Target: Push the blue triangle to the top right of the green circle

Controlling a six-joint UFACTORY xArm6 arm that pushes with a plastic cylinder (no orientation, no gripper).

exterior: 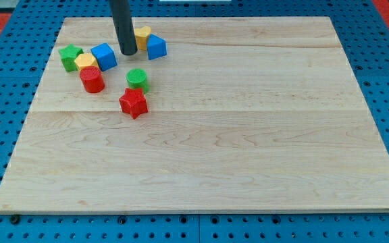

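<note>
The blue triangle [156, 46] lies near the board's top left, above and slightly right of the green circle [137, 79]. My tip [128, 52] rests on the board just left of the blue triangle, between it and the blue cube [104, 56]. The rod comes down from the view's top. A yellow block [142, 36] sits behind the rod, touching the blue triangle's upper left; the rod partly hides it.
A green star-like block [69, 56], a yellow block [85, 63] and a red cylinder [92, 79] cluster at the left. A red star [133, 102] lies just below the green circle. The wooden board [248, 135] sits on a blue pegboard.
</note>
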